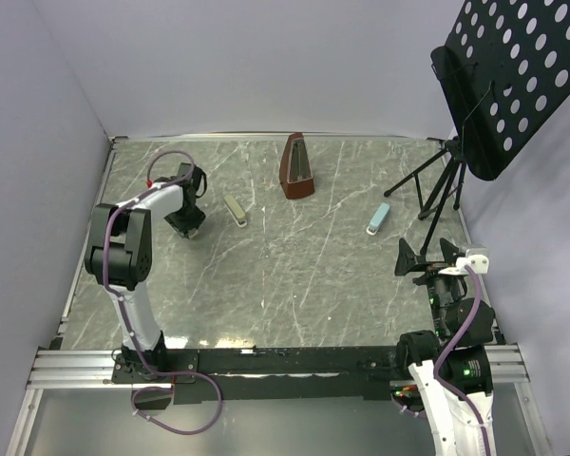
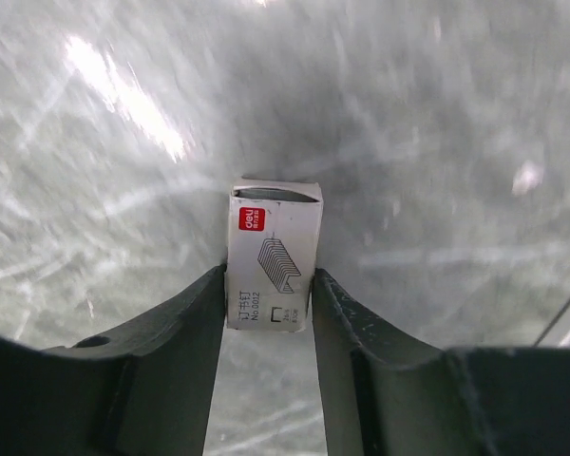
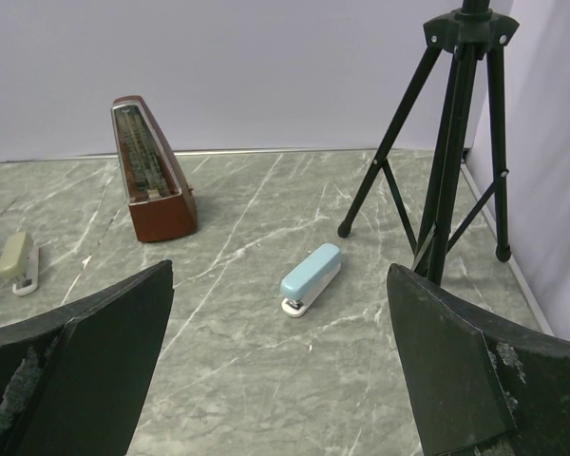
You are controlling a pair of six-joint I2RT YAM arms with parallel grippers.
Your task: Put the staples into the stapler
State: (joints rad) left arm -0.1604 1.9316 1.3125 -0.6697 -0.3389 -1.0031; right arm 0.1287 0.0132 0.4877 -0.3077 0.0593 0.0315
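The staples box (image 2: 274, 256), small and cream with a red mark and a staple drawing, sits between my left gripper's fingers in the left wrist view. My left gripper (image 2: 269, 277) is shut on its sides. In the top view this gripper (image 1: 186, 226) is at the far left of the table and hides most of the box. A light blue stapler (image 1: 378, 218) lies at the right, closed, and also shows in the right wrist view (image 3: 311, 278). A beige stapler (image 1: 235, 210) lies just right of my left gripper. My right gripper (image 3: 280, 274) is open and empty near the right front (image 1: 432, 258). No loose metal staple strip shows.
A brown metronome (image 1: 297, 166) stands at the back middle. A black music stand's tripod (image 1: 439, 185) stands at the back right, close behind the blue stapler. The marble table (image 1: 294, 285) is walled on three sides.
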